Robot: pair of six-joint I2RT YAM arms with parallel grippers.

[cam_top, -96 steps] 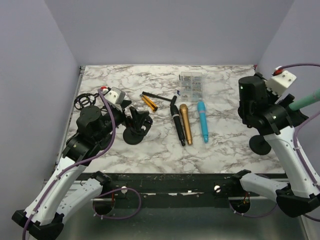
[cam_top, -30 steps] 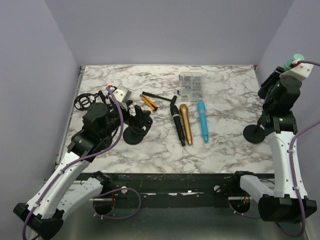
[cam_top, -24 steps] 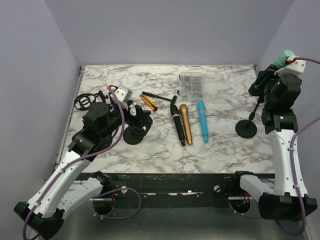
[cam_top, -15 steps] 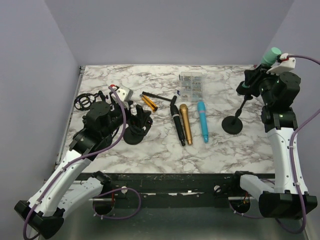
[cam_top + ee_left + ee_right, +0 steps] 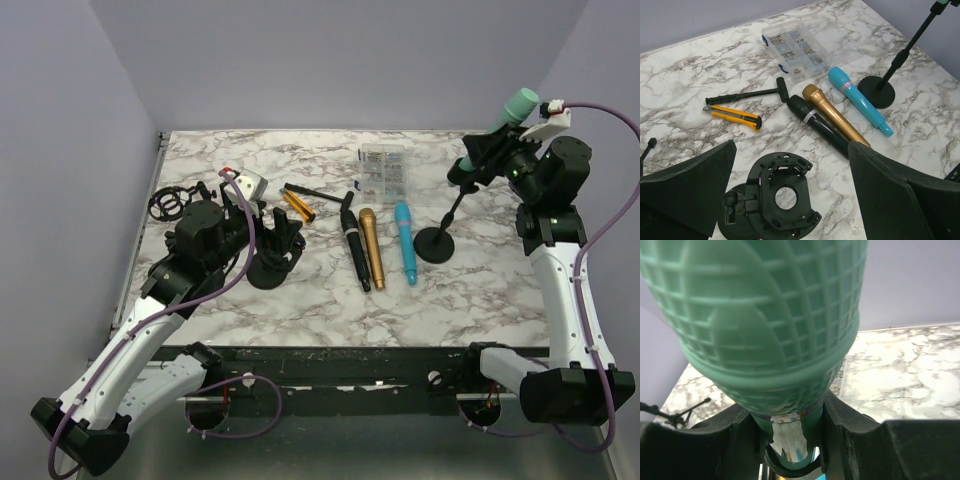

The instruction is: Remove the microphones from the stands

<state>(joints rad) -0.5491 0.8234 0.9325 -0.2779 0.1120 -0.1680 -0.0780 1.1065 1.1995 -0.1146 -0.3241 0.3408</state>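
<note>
writing: can't read anything, tbh. The stuff in the parts box (image 5: 384, 170) and the bands on the loose mics are too small.
right tool (image 5: 788, 437): partly closed, pinching the neck of the green microphone (image 5: 520, 103) right under its mesh head.
microphone: up high at the far right, lower end down in the clip of the stand (image 5: 448, 212).
stand: leaning, with its round base just beside the blue mic (image 5: 405, 243). Can't tell if it's touching the counter (image 5: 300, 290).
left tool (image 5: 792, 182): spread wide open with nothing in it, hanging over a black mount (image 5: 775, 212).
changed: a second ago the base was over by the right edge. Stand and microphone have since shifted in toward the middle. The left arm looks about the same.
</note>
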